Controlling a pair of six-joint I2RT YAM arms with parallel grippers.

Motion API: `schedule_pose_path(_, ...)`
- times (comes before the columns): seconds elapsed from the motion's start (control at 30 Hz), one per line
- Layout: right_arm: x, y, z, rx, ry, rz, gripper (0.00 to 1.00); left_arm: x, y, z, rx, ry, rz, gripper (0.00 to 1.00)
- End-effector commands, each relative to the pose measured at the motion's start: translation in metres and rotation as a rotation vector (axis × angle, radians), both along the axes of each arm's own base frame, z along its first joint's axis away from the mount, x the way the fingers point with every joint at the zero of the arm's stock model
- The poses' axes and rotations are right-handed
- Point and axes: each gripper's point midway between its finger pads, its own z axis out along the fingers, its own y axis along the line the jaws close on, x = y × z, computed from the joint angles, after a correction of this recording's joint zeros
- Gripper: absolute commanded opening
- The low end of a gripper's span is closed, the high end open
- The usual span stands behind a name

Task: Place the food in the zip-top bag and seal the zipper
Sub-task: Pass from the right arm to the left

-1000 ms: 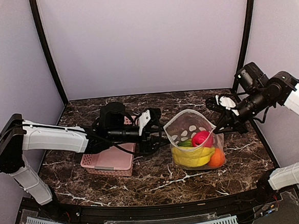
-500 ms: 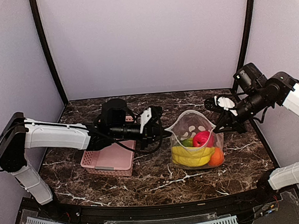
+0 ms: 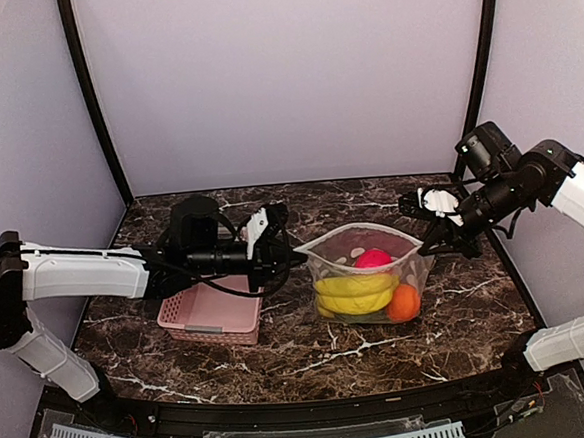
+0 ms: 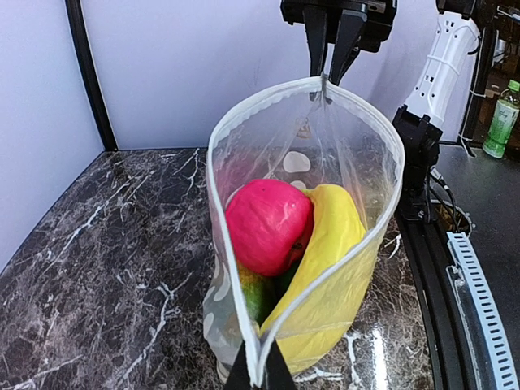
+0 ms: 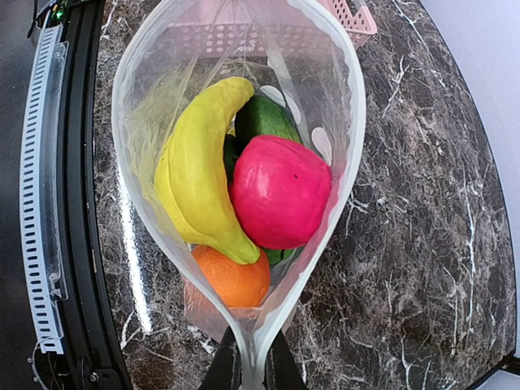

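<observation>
The zip-top bag point(image 3: 365, 284) stands on the marble table, stretched between both grippers. My left gripper point(image 3: 296, 251) is shut on the left end of the zipper point(image 4: 213, 162), fingertips pinching the rim point(image 4: 258, 375). At the bag's right end, my right gripper point(image 3: 431, 245) is shut on the rim point(image 5: 250, 370). The mouth is open, an elongated oval. The food lies inside: a yellow banana point(image 5: 199, 171), a magenta-red piece point(image 5: 280, 191), an orange point(image 5: 231, 276) and a green piece point(image 5: 264, 118).
A pink slotted basket point(image 3: 209, 315) sits under the left arm, left of the bag. A black rail point(image 5: 77, 203) runs along the table's near edge. Dark posts and purple walls close the back and sides.
My left gripper closed on the bag's left corner and pulled it left. The mouth stretched from rounded to long and narrow, and the bag shifted left. The right gripper stayed almost still.
</observation>
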Motion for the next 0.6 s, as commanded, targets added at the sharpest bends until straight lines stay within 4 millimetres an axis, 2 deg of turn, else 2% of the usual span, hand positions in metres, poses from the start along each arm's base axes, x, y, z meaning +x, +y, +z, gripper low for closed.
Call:
schedule_pose_path(0.0,0.010,0.007,0.015,0.045,-0.077,0.025,0.00,0.001,0.009,0.001,-0.004,0.043,0.041,0.01)
schedule_pose_path(0.2,0.025,0.012,0.017,0.076,-0.065,0.037,0.00,0.006,0.016,-0.001,0.012,0.068,0.096,0.01)
schedule_pose_path(0.57,0.050,0.022,0.017,0.056,0.015,0.093,0.00,0.021,0.047,0.001,0.026,0.073,0.252,0.01)
